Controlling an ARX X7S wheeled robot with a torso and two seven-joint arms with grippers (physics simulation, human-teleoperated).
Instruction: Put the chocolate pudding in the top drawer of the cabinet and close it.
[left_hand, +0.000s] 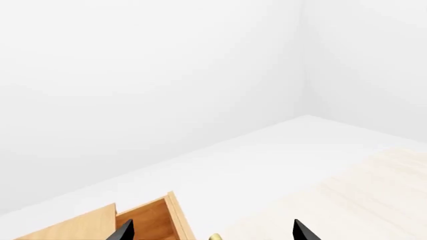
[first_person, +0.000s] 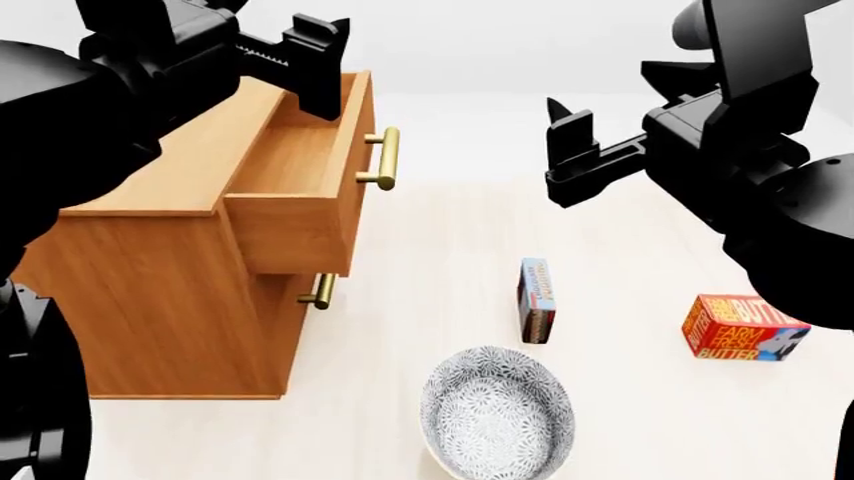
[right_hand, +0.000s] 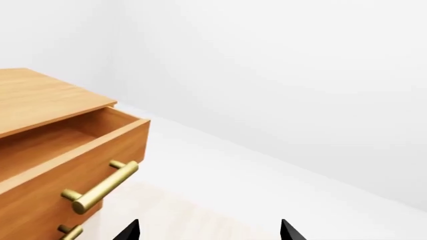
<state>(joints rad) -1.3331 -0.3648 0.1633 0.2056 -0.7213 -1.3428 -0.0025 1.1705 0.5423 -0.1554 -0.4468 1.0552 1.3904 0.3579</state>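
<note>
The chocolate pudding (first_person: 537, 299), a thin upright brown-red box with a light blue edge, stands on the pale floor right of the cabinet (first_person: 147, 290). The top drawer (first_person: 300, 180) is pulled open and looks empty; its brass handle (first_person: 384, 158) also shows in the right wrist view (right_hand: 100, 187). My left gripper (first_person: 314, 65) is open and empty, raised over the open drawer's far end. My right gripper (first_person: 571, 160) is open and empty, high above the floor, right of the drawer and above the pudding.
A patterned grey bowl (first_person: 498, 410) sits on the floor in front of the pudding. An orange-red butter box (first_person: 742, 328) lies at the right. The lower drawer's handle (first_person: 320, 291) shows under the open drawer. White walls stand behind.
</note>
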